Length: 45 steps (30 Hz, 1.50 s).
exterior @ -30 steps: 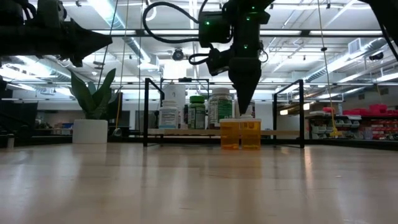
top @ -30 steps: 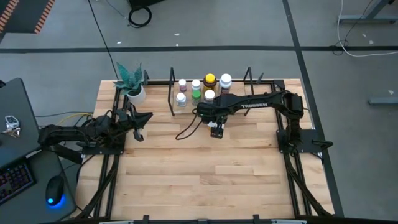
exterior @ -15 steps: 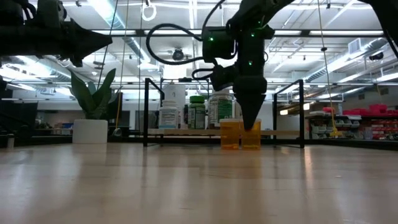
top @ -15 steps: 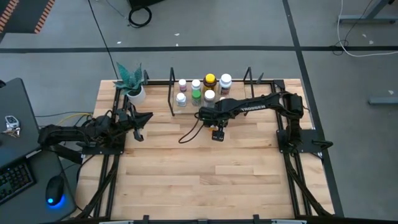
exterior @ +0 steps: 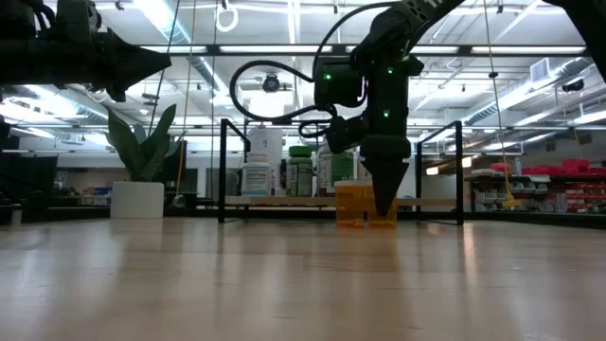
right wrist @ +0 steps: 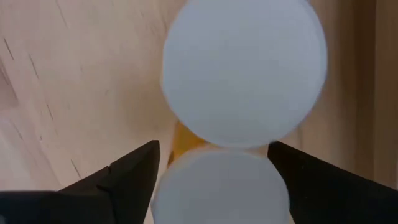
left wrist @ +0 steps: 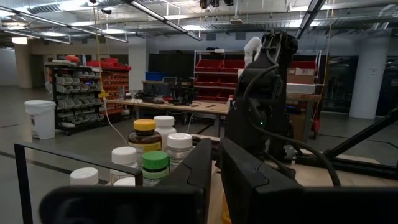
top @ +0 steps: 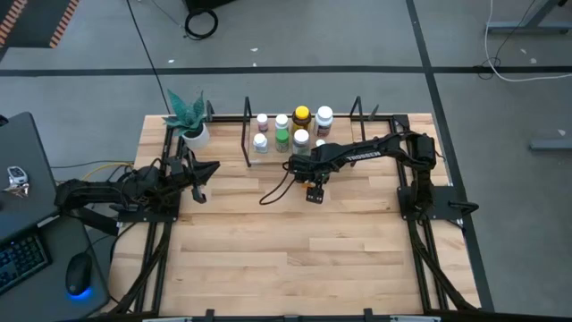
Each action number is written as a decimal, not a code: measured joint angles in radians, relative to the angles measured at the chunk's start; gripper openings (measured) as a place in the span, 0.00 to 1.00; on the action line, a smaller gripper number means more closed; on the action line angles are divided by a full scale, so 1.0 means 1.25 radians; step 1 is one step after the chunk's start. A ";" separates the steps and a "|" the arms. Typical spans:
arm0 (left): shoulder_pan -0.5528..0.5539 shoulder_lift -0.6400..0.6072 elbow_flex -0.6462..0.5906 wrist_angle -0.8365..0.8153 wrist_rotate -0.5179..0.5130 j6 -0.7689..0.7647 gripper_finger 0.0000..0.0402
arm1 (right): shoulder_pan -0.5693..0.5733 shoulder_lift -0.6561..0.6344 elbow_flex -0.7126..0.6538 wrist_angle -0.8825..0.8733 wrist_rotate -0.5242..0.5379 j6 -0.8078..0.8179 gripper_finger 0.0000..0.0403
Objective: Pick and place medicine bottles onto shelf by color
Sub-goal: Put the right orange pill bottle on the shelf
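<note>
We see the right gripper [top: 310, 193] pointing straight down at the tabletop [top: 295, 250] just in front of the shelf [top: 268, 158], and we take this as the approach to a grasp. Its wrist view looks down on two white caps, one orange bottle [right wrist: 244, 68] farther off and a nearer orange bottle [right wrist: 221, 186] lying between the two dark fingers [right wrist: 127, 174]. The fingers stand wide apart on either side of that nearer cap and do not yet touch it, so nothing is held. In the low view the two orange bodies [exterior: 365, 204] stand upright and touching each other, on the tabletop before the shelf board, with the gripper's tip hanging in front of them. We judge the top-down pose is chosen because the pair stands so close that only a grip from above, across the free sides of one cap, can take it without knocking its neighbour. On the shelf the other medicine bottles [top: 290, 128] stand upright in a tight cluster: white-capped ones, a green bottle [left wrist: 155, 167] and a yellow-capped bottle [left wrist: 144, 134], so the orange pair seems to be what is left to sort. The left gripper [top: 198, 192] waits near the table's left edge, beside the potted plant [top: 189, 121], its fingers closed and empty, aimed toward the shelf
</note>
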 joint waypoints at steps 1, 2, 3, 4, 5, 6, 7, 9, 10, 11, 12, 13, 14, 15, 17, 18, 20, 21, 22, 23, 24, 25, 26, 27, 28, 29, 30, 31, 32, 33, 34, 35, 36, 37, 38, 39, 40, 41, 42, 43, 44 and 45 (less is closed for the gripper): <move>0.000 0.000 0.000 0.000 0.000 0.000 0.09 | 0.000 0.000 -0.003 0.008 -0.001 0.000 0.75; 0.000 0.000 0.000 0.000 0.000 0.000 0.09 | 0.000 0.000 -0.004 0.011 -0.002 0.000 0.74; 0.000 0.000 0.000 0.000 0.000 0.000 0.08 | 0.000 0.000 -0.005 0.011 -0.002 0.000 0.73; 0.000 0.000 0.000 0.000 0.000 0.000 0.08 | -0.001 0.000 -0.005 0.012 -0.002 0.000 0.72; 0.000 0.000 0.000 0.000 0.000 0.000 0.08 | -0.001 0.000 -0.005 0.014 -0.002 0.000 0.71; 0.000 0.000 0.000 0.000 0.000 0.000 0.07 | -0.001 0.000 -0.005 0.014 -0.002 0.000 0.69; 0.000 0.000 0.000 0.000 0.000 0.000 0.07 | -0.001 0.000 -0.005 0.014 -0.001 0.000 0.68; 0.000 0.000 0.000 0.000 0.000 0.000 0.07 | -0.001 0.000 -0.005 0.014 -0.001 0.000 0.66; 0.000 0.000 0.000 0.000 0.000 0.000 0.07 | -0.001 0.000 -0.005 0.014 -0.001 0.000 0.65; 0.000 0.000 0.000 0.000 0.000 0.000 0.07 | -0.001 0.000 -0.005 0.014 -0.001 0.000 0.64; 0.000 0.000 0.000 0.000 0.000 0.000 0.08 | -0.001 0.000 -0.005 0.014 -0.001 0.000 0.63; 0.000 0.000 0.000 0.000 0.000 0.000 0.08 | -0.001 0.000 -0.005 0.014 -0.001 0.000 0.62; 0.000 0.000 0.000 0.000 0.000 0.000 0.08 | -0.001 0.000 -0.005 0.014 -0.001 0.000 0.62; 0.000 0.000 0.000 0.000 0.000 0.000 0.09 | -0.001 0.000 -0.005 0.014 -0.001 0.000 0.61; 0.000 0.000 0.000 0.000 0.000 0.000 0.09 | -0.001 0.000 -0.005 0.013 -0.001 0.000 0.60; 0.000 0.000 0.000 0.000 0.000 0.000 0.10 | -0.001 0.000 -0.005 0.013 -0.001 0.000 0.59; 0.000 0.000 0.000 0.000 0.000 0.000 0.10 | -0.001 0.000 -0.004 0.005 -0.001 -0.003 0.58; 0.000 0.000 0.000 0.000 0.000 0.000 0.10 | -0.001 0.000 -0.003 -0.001 0.000 -0.006 0.58; 0.000 0.000 0.000 0.000 0.000 0.000 0.10 | -0.002 0.000 -0.001 -0.003 0.000 -0.007 0.58; 0.000 0.000 0.000 0.000 0.000 0.000 0.10 | -0.003 0.000 0.001 -0.004 0.000 -0.008 0.57; 0.000 0.000 0.000 0.000 0.000 0.000 0.09 | -0.005 -0.001 0.003 -0.004 0.000 -0.009 0.57; 0.000 0.000 0.000 0.000 0.000 0.000 0.09 | -0.006 -0.002 0.004 -0.007 0.000 -0.009 0.56; 0.000 0.000 0.000 0.000 0.000 0.000 0.09 | -0.008 -0.003 0.006 -0.008 0.000 -0.011 0.56; 0.000 0.000 0.000 0.000 0.000 0.000 0.08 | -0.010 -0.003 0.009 -0.007 0.001 -0.013 0.55; 0.000 0.000 0.000 0.000 0.000 0.000 0.08 | -0.012 -0.003 0.010 -0.006 0.002 -0.013 0.55; 0.000 0.000 0.000 0.000 0.000 0.000 0.08 | -0.014 -0.003 0.011 -0.007 0.002 -0.014 0.54; 0.000 0.000 0.000 0.000 0.000 0.000 0.07 | -0.016 -0.003 0.012 -0.006 0.002 -0.015 0.54; 0.000 0.000 0.000 0.000 0.000 0.000 0.07 | -0.017 -0.003 0.012 -0.005 0.002 -0.015 0.53; 0.000 0.000 0.000 0.000 0.000 0.000 0.07 | -0.018 -0.003 0.012 -0.005 0.002 -0.015 0.53; 0.000 0.000 0.000 0.000 0.000 0.000 0.07 | -0.019 -0.003 0.012 -0.006 0.002 -0.015 0.53; 0.000 0.000 0.000 0.000 0.000 0.000 0.07 | -0.020 -0.003 0.012 -0.006 0.002 -0.015 0.53; 0.000 0.000 0.000 0.000 0.000 0.000 0.07 | -0.020 -0.003 0.012 -0.007 0.002 -0.015 0.53; 0.000 0.000 0.000 0.000 0.000 0.000 0.08 | -0.020 -0.003 0.012 -0.009 0.001 -0.015 0.53; 0.000 0.000 0.000 0.000 0.000 0.000 0.08 | -0.021 -0.003 0.012 -0.013 -0.002 -0.015 0.53; 0.000 0.000 0.000 0.000 0.000 0.000 0.09 | -0.021 -0.003 0.012 -0.017 -0.002 -0.017 0.53; 0.000 0.000 0.000 0.000 0.000 0.000 0.09 | -0.021 -0.003 0.012 -0.020 -0.003 -0.018 0.53; 0.000 0.000 0.000 0.000 0.000 0.000 0.09 | -0.021 -0.003 0.012 -0.022 -0.005 -0.019 0.53; 0.000 0.000 0.000 0.000 0.000 0.000 0.10 | -0.021 -0.005 0.012 -0.025 -0.005 -0.020 0.53; 0.000 0.000 0.000 0.000 0.000 0.000 0.10 | -0.021 -0.008 0.012 -0.030 -0.005 -0.021 0.53; 0.000 0.000 0.000 0.000 0.000 0.000 0.10 | -0.021 -0.013 0.012 -0.030 -0.006 -0.021 0.53; 0.000 0.000 0.000 0.000 0.000 0.000 0.10 | -0.021 -0.020 0.012 -0.032 -0.006 -0.021 0.53; 0.000 0.000 0.000 0.000 0.000 0.000 0.10 | -0.021 -0.028 0.012 -0.036 -0.006 -0.021 0.53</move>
